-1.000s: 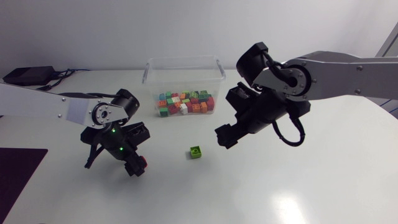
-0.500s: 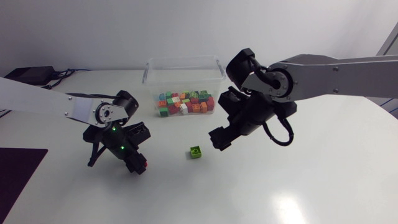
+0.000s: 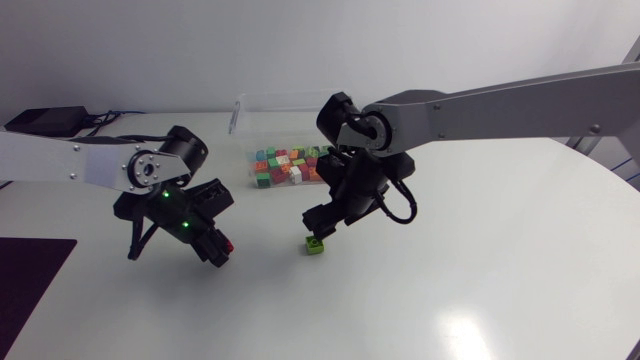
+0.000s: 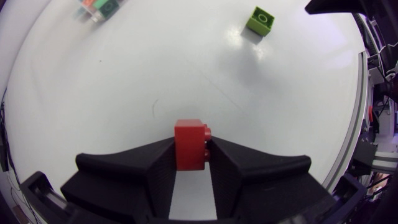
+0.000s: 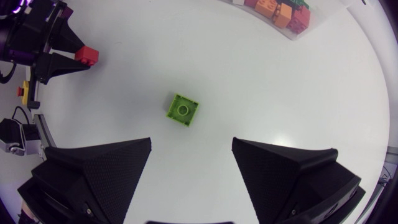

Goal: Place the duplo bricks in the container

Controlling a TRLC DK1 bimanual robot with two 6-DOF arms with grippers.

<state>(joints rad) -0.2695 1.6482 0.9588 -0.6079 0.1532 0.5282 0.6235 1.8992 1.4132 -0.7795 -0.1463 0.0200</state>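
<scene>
Left claw (image 4: 191,150) clenched on red brick (image 4: 189,138); right claw (image 5: 192,143) spread wide over green brick (image 5: 183,109), near container (image 3: 268,122).

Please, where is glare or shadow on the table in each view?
Head view: a pale glare patch on the table near its front edge. Right wrist view: a small glare spot on the table, apart from the green brick. Left wrist view: a soft shadow beside that brick.

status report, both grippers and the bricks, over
Left gripper shut on red brick. Right gripper open over green brick on the table. Container part-filled, right arm over its right end, maybe in left's way.
</scene>
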